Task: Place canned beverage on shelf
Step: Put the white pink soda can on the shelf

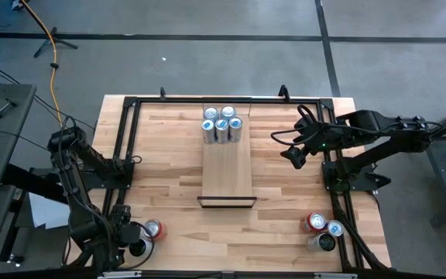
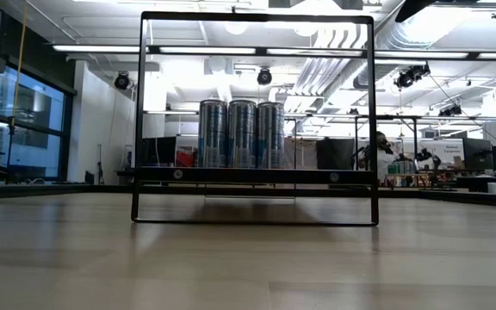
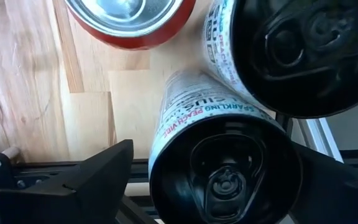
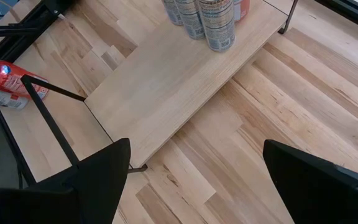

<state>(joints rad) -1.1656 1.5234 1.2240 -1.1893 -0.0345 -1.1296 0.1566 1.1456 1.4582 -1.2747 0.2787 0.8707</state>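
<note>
Shelf (image 1: 228,174): five cans (image 1: 221,125). Left gripper (image 3: 211,180) wide around black-topped can (image 3: 225,165); right gripper (image 4: 194,180) wide, empty.

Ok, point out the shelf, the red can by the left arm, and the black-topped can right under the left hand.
shelf (image 1: 228,174): high view, bare plank.
red can (image 1: 152,229): high view, its lid.
black-topped can (image 3: 225,171): left wrist view, its lid.

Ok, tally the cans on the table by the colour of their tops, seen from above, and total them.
Silver-blue-topped cans: 6 (5 on the shelf, 1 at the right near corner)
Black-topped cans: 3
Red cans: 2
Total: 11
</note>
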